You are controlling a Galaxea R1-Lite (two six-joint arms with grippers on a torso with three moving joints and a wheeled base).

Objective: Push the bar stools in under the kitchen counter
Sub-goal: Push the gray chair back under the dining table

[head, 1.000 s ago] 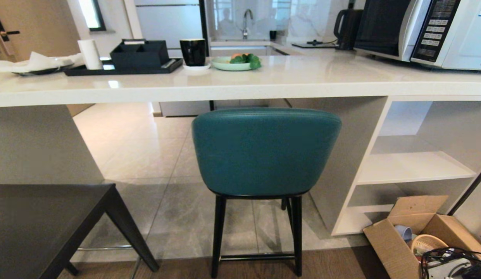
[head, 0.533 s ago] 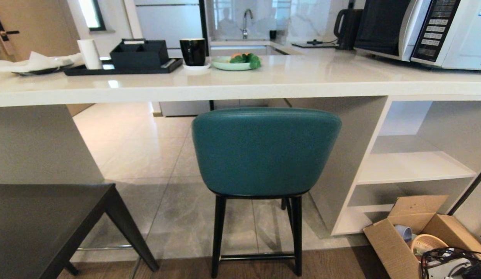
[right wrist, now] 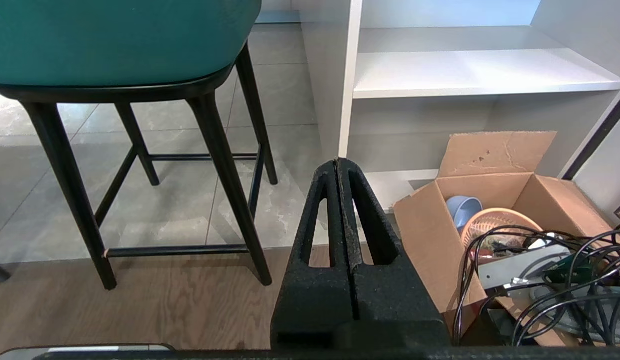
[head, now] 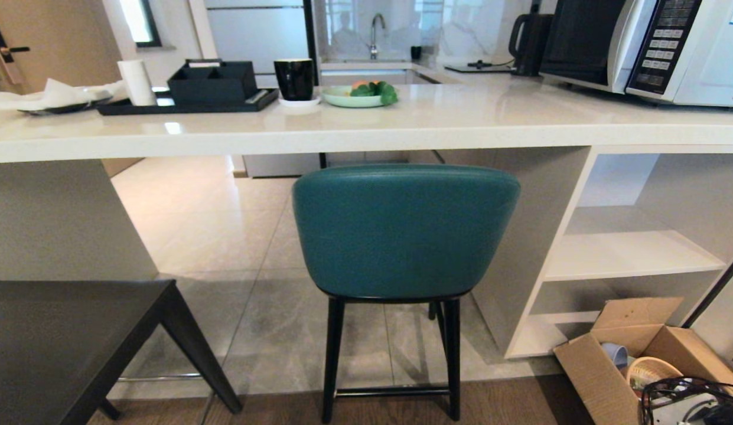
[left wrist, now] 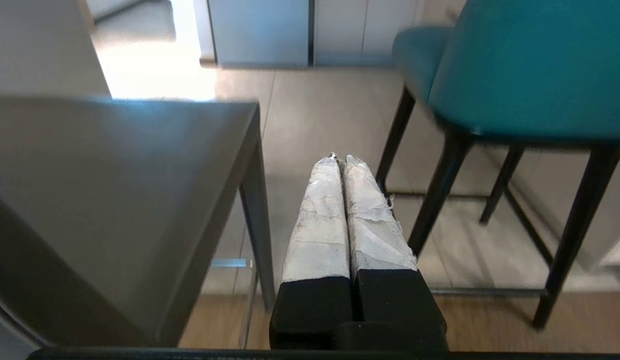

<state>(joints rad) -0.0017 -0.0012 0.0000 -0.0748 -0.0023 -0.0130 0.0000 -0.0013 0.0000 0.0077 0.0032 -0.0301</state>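
Both grippers, left gripper (left wrist: 342, 159) and right gripper (right wrist: 337, 162), hang clenched empty behind the teal stool (head: 404, 230) and the dark grey stool (head: 65, 342).

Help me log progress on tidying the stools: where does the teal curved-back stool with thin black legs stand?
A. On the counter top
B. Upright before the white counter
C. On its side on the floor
B: the teal stool stands upright before the white counter.

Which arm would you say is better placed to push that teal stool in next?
Probably the left. The left gripper, shut, hangs between the dark stool and the teal stool, facing the teal one's legs. The right gripper, also shut, points toward the shelves.
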